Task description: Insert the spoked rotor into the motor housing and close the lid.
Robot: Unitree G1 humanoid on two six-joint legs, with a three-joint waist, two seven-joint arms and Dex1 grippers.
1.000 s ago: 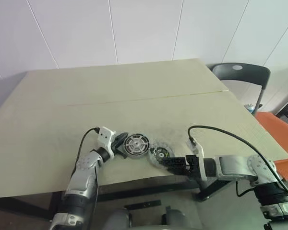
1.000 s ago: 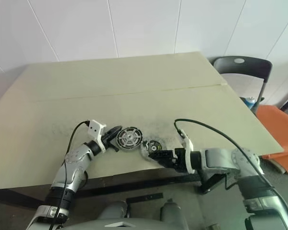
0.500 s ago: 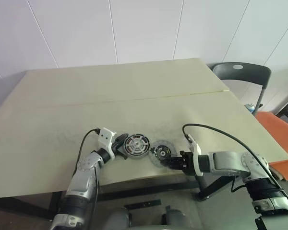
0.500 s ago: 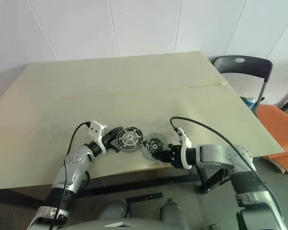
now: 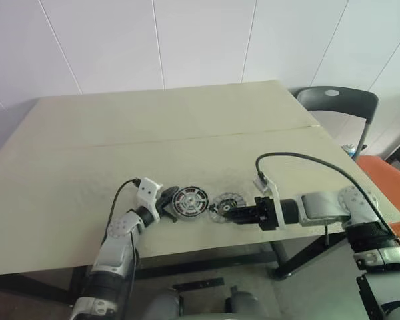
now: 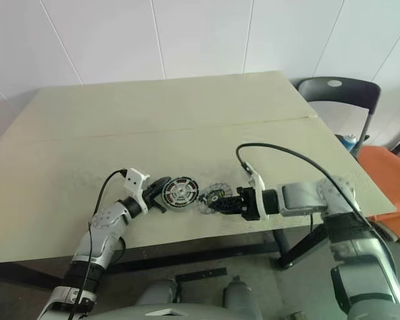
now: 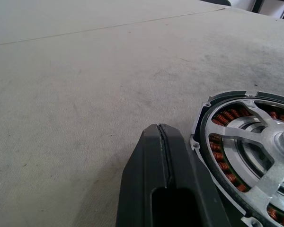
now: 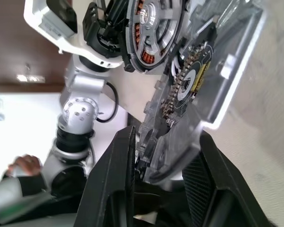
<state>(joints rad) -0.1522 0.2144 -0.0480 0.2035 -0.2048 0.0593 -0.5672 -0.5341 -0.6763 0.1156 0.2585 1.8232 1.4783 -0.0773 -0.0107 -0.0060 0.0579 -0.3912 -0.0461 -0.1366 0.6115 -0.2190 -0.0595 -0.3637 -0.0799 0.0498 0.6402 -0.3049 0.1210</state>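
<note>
A wide pale counter [image 5: 187, 127] carries the work; a dark chair [image 5: 337, 107] is seen past its far right corner, with something orange [image 5: 380, 177] beside it. A smudged grey patch is seen on the counter surface around the parts. Nothing else lies between the two arms.

The motor housing [image 5: 189, 201] lies flat near the counter's front edge, its copper-red windings and pale spoked centre facing up. The left gripper [image 7: 162, 137] rests just beside the housing's rim on the left side, its fingers pressed fully together and holding nothing.

The lid, a clear plastic cover with a small circuit board at its centre, has its edge between the still closing fingers of the right gripper [image 8: 163, 156]. It is tilted, just to the right of the housing.
</note>
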